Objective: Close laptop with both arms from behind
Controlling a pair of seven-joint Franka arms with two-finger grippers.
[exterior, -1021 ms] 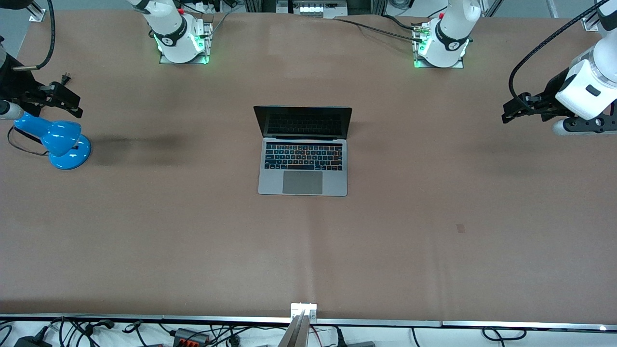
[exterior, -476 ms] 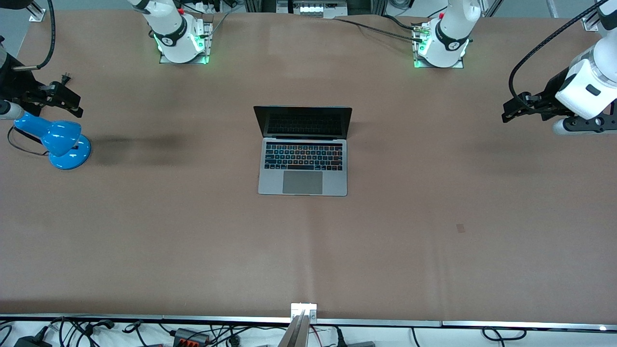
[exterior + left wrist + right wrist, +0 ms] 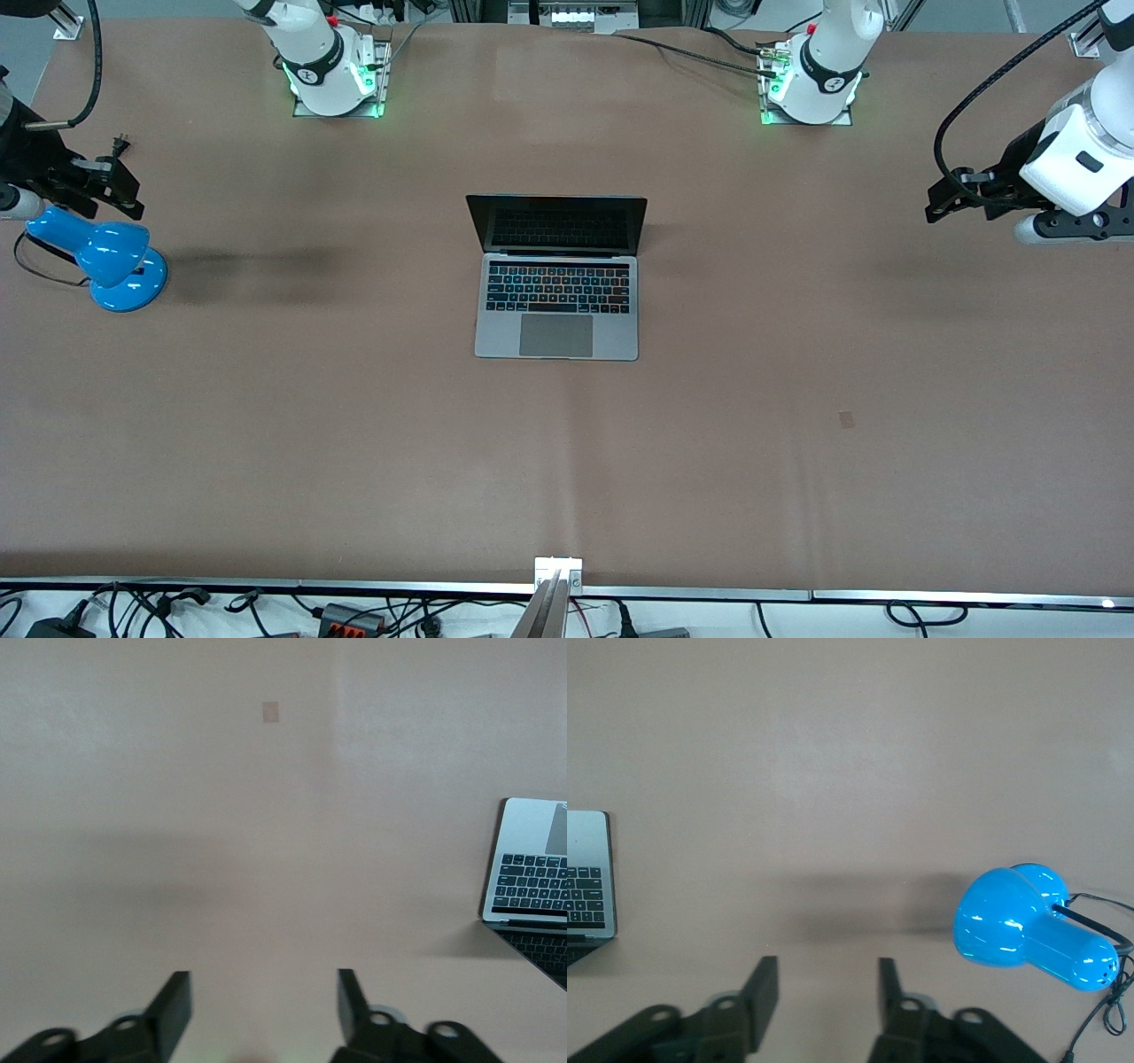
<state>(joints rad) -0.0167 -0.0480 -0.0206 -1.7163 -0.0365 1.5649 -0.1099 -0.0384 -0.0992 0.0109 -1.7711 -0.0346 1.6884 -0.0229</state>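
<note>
Grippers, left (image 3: pixel 264 1010) and right (image 3: pixel 827 997), parted (holding nothing).

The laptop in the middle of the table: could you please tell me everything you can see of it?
The laptop is a slim silver-grey machine that looks like metal, with a black keyboard, a large grey trackpad and a dark screen. It lies flat on the brown table, lid open and standing up on the side toward the arms' bases, keyboard toward the front camera. Nothing touches it: the left gripper and right gripper, both open, hang out at the table's two ends.
</note>
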